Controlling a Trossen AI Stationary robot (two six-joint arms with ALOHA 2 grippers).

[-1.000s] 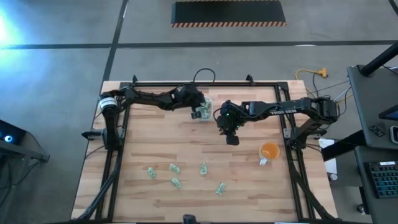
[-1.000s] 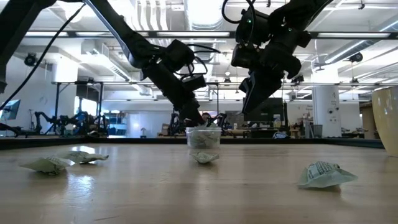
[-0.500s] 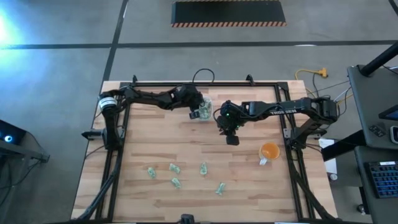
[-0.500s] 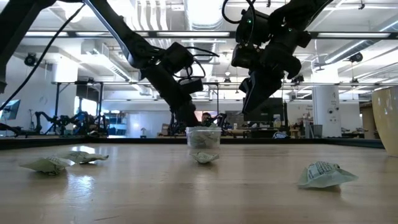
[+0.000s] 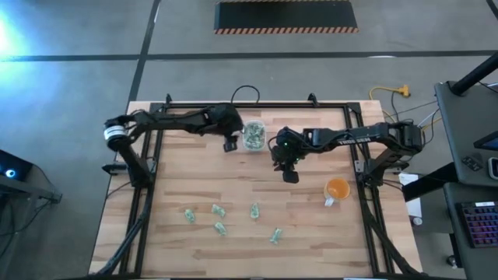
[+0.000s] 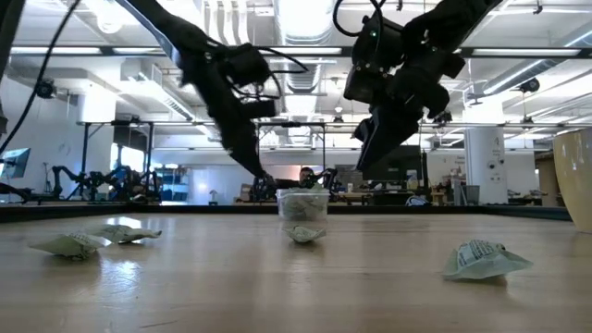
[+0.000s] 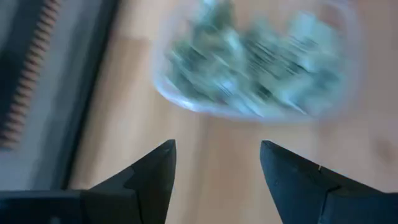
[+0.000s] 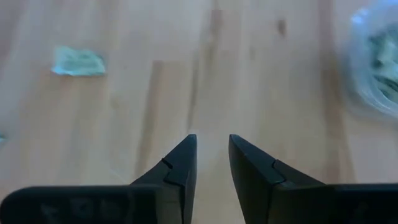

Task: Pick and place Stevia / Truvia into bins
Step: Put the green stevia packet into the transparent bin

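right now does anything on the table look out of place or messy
Five sweetener packets lie scattered and crumpled across the near half of the table, well away from the clear tub, which already holds many. Nothing looks spilled or damaged.

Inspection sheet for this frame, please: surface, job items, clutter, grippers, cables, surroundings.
Surface: wooden table, metal frame around it.
Job items: clear tub holding packets; five loose packets near the front edge.
Clutter: orange cup on the right.
Grippers: left gripper open, empty, beside the tub; right gripper empty, fingers a narrow gap apart, above bare wood.
Cables: yellow cord on the floor behind the table.
Surroundings: concrete floor, hazard-striped mat.
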